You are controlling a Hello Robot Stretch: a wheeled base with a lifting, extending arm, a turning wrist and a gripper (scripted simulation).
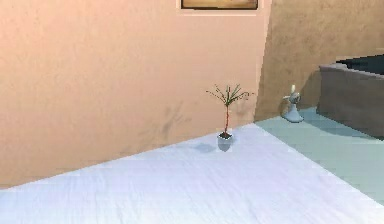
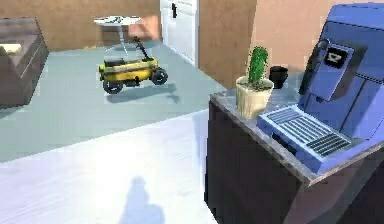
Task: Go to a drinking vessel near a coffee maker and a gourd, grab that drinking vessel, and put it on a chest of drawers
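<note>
Robot's own body unseen, look unknown

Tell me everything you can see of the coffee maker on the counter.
The coffee maker is a boxy blue machine, plastic-looking, upright on the dark counter's grey top at the arm side view's right. A dark spout block juts from its front above a ribbed drip tray, which is bare. The picture's edge cuts its far side.

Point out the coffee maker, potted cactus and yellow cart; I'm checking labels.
coffee maker (image 2: 358, 70): arm side view, blue body.
potted cactus (image 2: 259, 65): arm side view, green stem.
yellow cart (image 2: 130, 70): arm side view, yellow body.
</note>
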